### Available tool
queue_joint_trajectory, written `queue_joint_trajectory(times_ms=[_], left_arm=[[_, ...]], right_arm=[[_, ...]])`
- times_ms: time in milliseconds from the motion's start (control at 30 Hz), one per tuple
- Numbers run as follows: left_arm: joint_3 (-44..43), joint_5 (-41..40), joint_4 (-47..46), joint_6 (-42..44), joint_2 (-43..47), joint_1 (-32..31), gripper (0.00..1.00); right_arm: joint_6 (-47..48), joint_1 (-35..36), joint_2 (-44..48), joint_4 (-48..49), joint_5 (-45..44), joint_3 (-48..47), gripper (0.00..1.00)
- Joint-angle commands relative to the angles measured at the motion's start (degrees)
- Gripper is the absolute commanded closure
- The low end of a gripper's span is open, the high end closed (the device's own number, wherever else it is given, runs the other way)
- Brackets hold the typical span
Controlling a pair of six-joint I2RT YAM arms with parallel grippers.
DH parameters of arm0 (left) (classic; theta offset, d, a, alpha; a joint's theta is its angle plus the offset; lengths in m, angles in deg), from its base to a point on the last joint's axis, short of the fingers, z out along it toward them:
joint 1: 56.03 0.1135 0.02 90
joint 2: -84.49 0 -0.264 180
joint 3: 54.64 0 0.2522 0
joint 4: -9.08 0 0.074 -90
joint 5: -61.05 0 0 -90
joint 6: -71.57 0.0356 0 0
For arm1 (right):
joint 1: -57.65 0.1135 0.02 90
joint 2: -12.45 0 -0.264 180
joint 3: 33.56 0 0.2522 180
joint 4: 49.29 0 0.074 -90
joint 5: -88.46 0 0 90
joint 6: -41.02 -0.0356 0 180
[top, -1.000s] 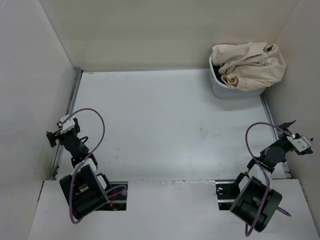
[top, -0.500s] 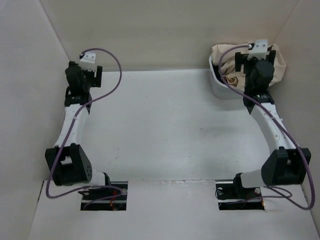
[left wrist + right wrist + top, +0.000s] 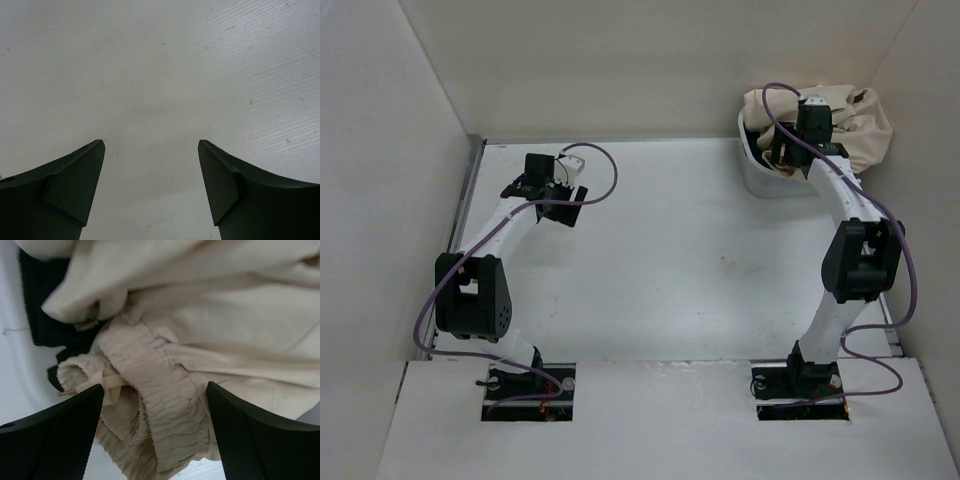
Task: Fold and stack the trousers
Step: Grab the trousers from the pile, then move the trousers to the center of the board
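Both arms have moved since half a second ago. Our left gripper (image 3: pixel 151 143) has swung away from the far left corner and inward over the table (image 3: pixel 670 250), and our right gripper (image 3: pixel 155 386) has shifted across the bin (image 3: pixel 757 180).

On the left, we see the fingers spread wide apart above bare white tabletop, holding nothing.

In the far right corner, the trousers (image 3: pixel 835 125) lie crumpled in the bin, heaped above its rim, with a dark garment (image 3: pixel 42 295) tucked beneath them. Our right fingers are spread apart too, on either side of the gathered waistband (image 3: pixel 150 355) and its drawstring (image 3: pixel 107 377). We cannot tell whether they touch the cloth.
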Motion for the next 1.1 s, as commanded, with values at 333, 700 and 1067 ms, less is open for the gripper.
queue_joint_trajectory(times_ms=[333, 700, 1067], left_arm=[[1.1, -1.1, -2.2, -0.1, 5.6, 0.7, 0.24], [0.5, -1.4, -5.7, -6.7, 9.8, 7.2, 0.23], [-1.0, 2.7, -8.0, -15.9, 16.0, 23.1, 0.21]], right_arm=[[-5.5, -0.7, 7.2, 0.9, -11.1, 0.5, 0.99], [13.1, 23.9, 0.4, 7.7, -16.0, -38.9, 1.00], [19.0, 62.4, 1.0, 49.2, 11.2, -54.9, 0.98]])
